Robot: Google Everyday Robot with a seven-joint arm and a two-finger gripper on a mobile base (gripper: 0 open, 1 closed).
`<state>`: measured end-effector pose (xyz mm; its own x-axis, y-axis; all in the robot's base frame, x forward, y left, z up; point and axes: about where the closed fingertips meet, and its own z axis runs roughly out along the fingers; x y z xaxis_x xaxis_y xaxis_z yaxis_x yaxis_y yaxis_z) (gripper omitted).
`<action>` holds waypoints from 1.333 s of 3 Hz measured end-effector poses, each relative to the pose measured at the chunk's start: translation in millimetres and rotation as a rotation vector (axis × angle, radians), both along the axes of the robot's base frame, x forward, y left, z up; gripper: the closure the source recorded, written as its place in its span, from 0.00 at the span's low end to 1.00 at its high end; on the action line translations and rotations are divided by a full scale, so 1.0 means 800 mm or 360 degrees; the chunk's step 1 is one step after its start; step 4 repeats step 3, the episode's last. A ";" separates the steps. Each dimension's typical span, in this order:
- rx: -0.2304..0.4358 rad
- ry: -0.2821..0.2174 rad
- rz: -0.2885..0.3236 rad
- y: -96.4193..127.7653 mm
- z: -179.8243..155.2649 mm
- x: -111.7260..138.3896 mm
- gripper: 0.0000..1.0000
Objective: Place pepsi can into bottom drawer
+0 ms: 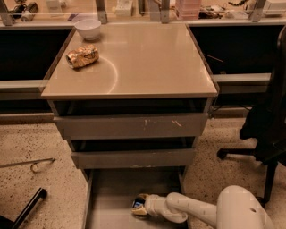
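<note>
most of the pepsi can (137, 204) hides within the gripper (140, 205) loosening around it inside the bottom drawer (111, 194).

floor: speckled terrazzo (40, 138) | centre: beige-topped grey cabinet (152, 62) | right: black office chair (268, 125) | rear: cluttered counter (223, 13)

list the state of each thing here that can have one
bottom drawer, pulled open
middle drawer, slightly ajar
top drawer, slightly ajar
pepsi can, being released, low inside the bottom drawer
gripper, opening around the pepsi can, inside the bottom drawer
snack bag, crumpled, lying on the cabinet top
bowl, upright on the cabinet top
</note>
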<state>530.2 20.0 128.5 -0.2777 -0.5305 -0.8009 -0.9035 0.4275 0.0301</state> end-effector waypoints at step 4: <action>0.0000 0.0000 0.0000 0.000 0.000 0.000 0.00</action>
